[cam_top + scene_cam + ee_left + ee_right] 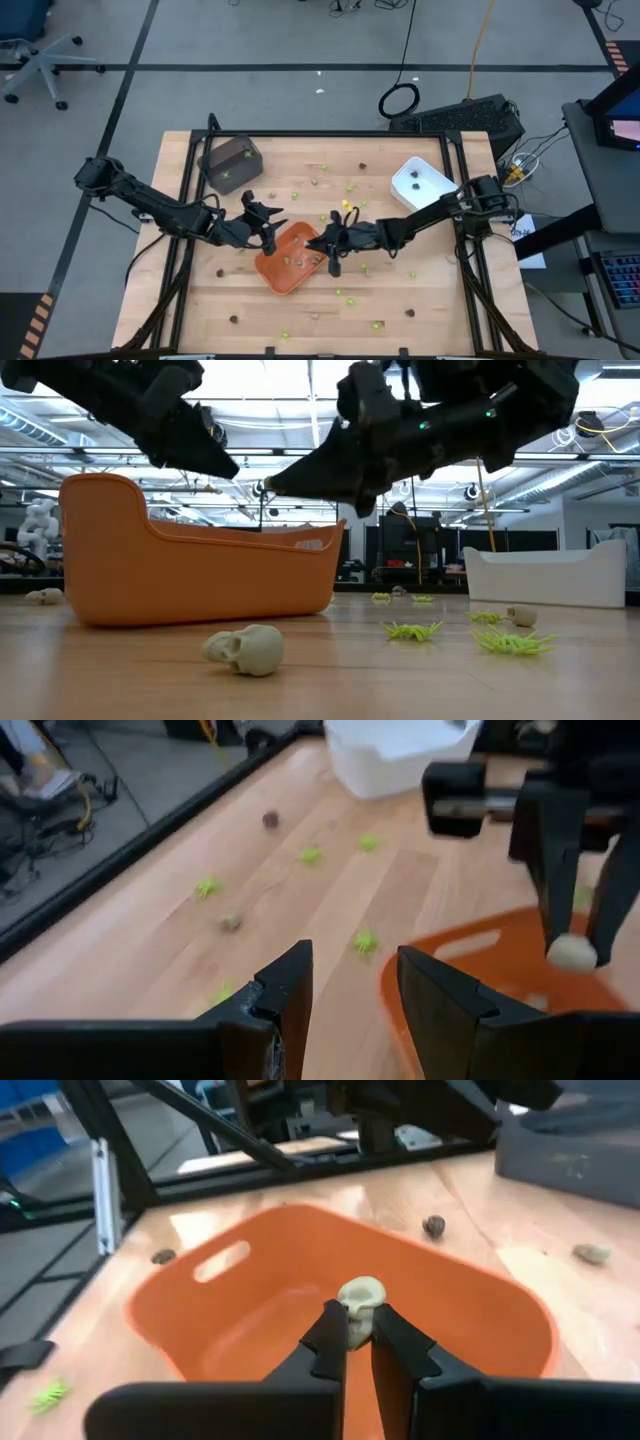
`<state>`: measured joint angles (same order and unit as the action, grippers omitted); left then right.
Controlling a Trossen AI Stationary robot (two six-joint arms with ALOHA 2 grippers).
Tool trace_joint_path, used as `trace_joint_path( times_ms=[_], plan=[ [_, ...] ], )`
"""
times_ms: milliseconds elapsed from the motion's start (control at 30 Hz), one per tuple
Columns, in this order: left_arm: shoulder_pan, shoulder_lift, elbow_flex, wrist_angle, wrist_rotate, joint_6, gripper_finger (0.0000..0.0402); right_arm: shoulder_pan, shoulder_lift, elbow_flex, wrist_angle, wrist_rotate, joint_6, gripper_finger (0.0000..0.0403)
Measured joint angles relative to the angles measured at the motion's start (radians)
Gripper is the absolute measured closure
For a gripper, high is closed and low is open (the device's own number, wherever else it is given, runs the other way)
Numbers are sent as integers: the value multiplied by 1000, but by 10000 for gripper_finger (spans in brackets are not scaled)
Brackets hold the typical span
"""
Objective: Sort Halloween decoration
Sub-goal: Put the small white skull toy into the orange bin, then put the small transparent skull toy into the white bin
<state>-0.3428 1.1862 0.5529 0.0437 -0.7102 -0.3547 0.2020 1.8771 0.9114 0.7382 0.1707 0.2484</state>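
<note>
The orange tray (pixel 285 265) lies at the table's middle. My right gripper (pixel 328 247) hangs over the tray's right part, shut on a small tan-grey skull piece (pixel 360 1298). My left gripper (pixel 268 228) stands open at the tray's far left rim (pixel 420 960), with nothing between its fingers. Lime-green pieces (pixel 410 630) and brown pieces (pixel 363 167) of the Halloween decoration lie scattered on the wood. Another tan skull (pixel 245 650) rests on the table in front of the tray. My right gripper pinches the skull piece's lower part (pixel 358 1325) between its two fingertips, only at their free ends. The fingers come from the table's right, slanting down. The piece (pixel 572 952) hangs clear above the inside of the orange tray.
A dark grey tray (pixel 230 162) stands at the far left and a white tray (pixel 420 180) at the far right, with pieces inside it. Loose pieces dot the near part of the table (pixel 350 300). Black rails (pixel 185 200) run along the table's sides.
</note>
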Motion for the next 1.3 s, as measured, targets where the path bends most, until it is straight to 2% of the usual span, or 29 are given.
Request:
trace_joint_path(
  times_ms=[200, 400, 600, 933, 1167, 1300],
  plan=[
    [0, -1, 0, -182, -1, -128, 254, 1, 9, 17, -51, 88, -6, 336],
    [0, -2, 0, -386, -1, -320, 254, 1, 9, 17, -55, 91, -47, 272],
    [0, -2, 0, -574, 53, -449, 254, 1, -10, 17, -76, 88, -77, 239],
    [-1, -3, 0, -668, 225, -450, 254, 43, -153, 17, -253, 83, -201, 235],
    [-31, -3, -1, -795, 204, -387, 253, 58, -164, 17, -291, 58, -238, 236],
    [-30, -5, -2, -783, 214, -295, 240, 59, -164, 17, -339, 35, -227, 236]
  ],
)
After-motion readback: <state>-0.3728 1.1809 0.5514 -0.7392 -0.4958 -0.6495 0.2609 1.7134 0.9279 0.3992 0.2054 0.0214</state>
